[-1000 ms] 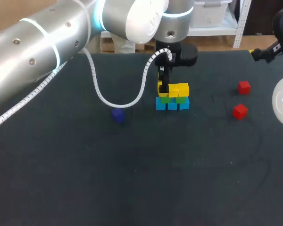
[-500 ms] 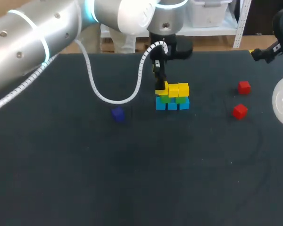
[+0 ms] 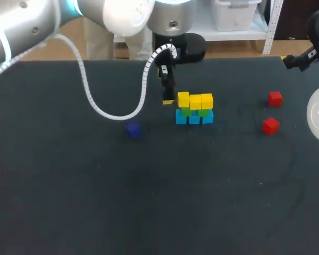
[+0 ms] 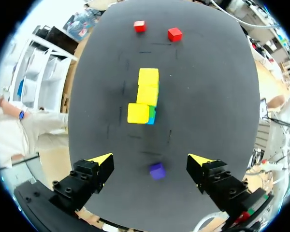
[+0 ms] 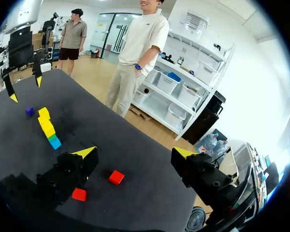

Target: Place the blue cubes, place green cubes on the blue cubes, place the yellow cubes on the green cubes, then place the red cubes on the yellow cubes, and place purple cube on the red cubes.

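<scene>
Left tool (image 4: 150, 158) hangs wide open and empty beside the blue, green and yellow cube stack (image 3: 194, 109); two red cubes (image 3: 270, 125) lie apart on the black desk (image 3: 149, 186), likely light, rigid, easily pinched across opposite flat faces.

The head camera is looking down from above and behind onto the table (image 3: 95, 202), seeing the cube stack (image 3: 194, 109) at a middling distance. The left wrist camera is hanging high, facing nearly straight down past the left hand (image 4: 150, 159) at that stack. The right wrist camera is looking across the table past the right hand (image 5: 134, 152), well away from the stack. All three are sharing the stack, the red cubes (image 5: 116, 177) and the purple cube (image 4: 157, 170).
</scene>
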`<state>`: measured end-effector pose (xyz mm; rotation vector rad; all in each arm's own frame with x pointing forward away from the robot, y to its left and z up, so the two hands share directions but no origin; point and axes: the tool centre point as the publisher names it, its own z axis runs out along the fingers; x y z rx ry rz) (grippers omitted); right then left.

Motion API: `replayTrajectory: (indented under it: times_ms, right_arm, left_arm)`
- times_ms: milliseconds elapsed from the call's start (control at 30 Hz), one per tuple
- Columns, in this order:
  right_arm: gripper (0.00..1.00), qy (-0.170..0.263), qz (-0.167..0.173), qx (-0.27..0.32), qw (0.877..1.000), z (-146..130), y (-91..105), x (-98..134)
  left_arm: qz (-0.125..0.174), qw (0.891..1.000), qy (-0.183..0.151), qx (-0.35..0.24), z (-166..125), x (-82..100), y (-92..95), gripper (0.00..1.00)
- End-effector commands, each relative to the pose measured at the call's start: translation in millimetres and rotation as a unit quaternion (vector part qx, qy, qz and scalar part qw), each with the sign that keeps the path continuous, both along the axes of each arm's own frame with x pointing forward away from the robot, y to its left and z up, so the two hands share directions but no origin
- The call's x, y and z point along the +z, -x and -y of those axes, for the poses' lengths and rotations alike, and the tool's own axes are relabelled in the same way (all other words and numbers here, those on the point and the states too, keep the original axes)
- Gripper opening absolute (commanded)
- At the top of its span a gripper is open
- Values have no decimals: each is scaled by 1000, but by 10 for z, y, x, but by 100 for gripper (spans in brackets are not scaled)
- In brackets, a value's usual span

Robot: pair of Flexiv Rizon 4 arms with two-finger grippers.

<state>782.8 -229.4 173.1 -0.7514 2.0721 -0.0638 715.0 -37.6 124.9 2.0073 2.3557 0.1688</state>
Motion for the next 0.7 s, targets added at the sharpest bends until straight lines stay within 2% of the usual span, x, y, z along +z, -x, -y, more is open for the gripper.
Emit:
replayTrajectory:
  times_ms: [33,333,533,700]
  right_arm:
    - [100,1,0,-1,1000,-2,1,-1]
    - [100,1,0,-1,1000,-2,1,-1]
    - [100,1,0,-1,1000,-2,1,-1]
    - [100,1,0,-1,1000,-2,1,-1]
  left_arm:
    - [48,999,15,19,-168,24,102,100]
    - [95,993,22,71,-516,128,-43,100]
    - [125,988,24,84,-682,291,-139,100]
    - [146,983,43,102,-806,450,-174,100]
